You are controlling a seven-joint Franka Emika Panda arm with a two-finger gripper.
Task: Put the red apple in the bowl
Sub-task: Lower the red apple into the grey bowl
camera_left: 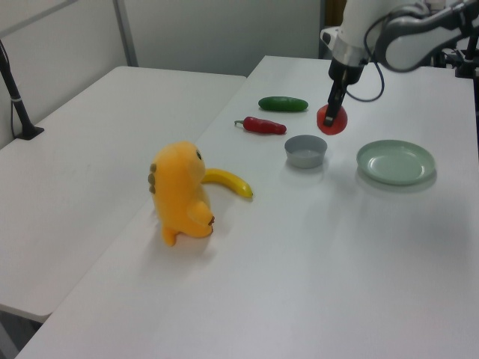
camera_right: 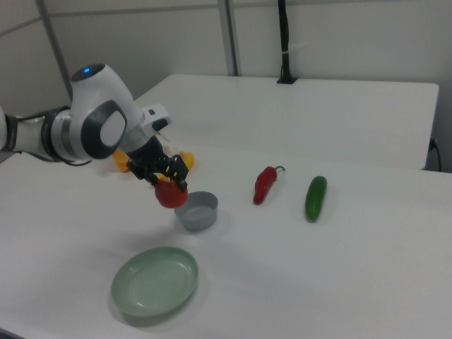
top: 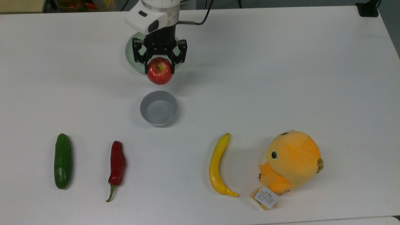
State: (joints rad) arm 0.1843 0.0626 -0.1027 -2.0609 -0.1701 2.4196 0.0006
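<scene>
Your black two-finger gripper [top: 159, 64] is clamped on the round, glossy red apple [top: 159, 72], one finger on each flank, with the stem dimple facing up. In the top view the apple hangs at 12 o'clock from the small, deep grey bowl [top: 158, 108], apart from it, and it overlaps the 6 o'clock rim of the shallow pale green dish [top: 130, 56] that sits behind the arm. The bowl's inside is bare grey.

In the left view you see the apple [camera_left: 331, 121] raised off the white table [camera_left: 359, 247], at about 1 o'clock from the bowl [camera_left: 305, 150], with the green dish [camera_left: 396, 161] at 3 o'clock from the bowl. In the right view the apple [camera_right: 170, 193] hangs at the bowl's [camera_right: 197, 210] 10 o'clock edge, and you cannot tell there whether it touches the rim; the gripper [camera_right: 166, 176] comes down on it from the white arm.

Along the near side of the top view lies a row of other things: a dark green cucumber [top: 63, 161] at 8 o'clock from the bowl, a long dark-red chili pepper [top: 117, 167] at 7 o'clock, a curved yellow banana [top: 217, 164] at 4 o'clock, and just beside the banana an orange plush toy [top: 290, 162] with a paper tag. All four rest on the table, well apart from the bowl.
</scene>
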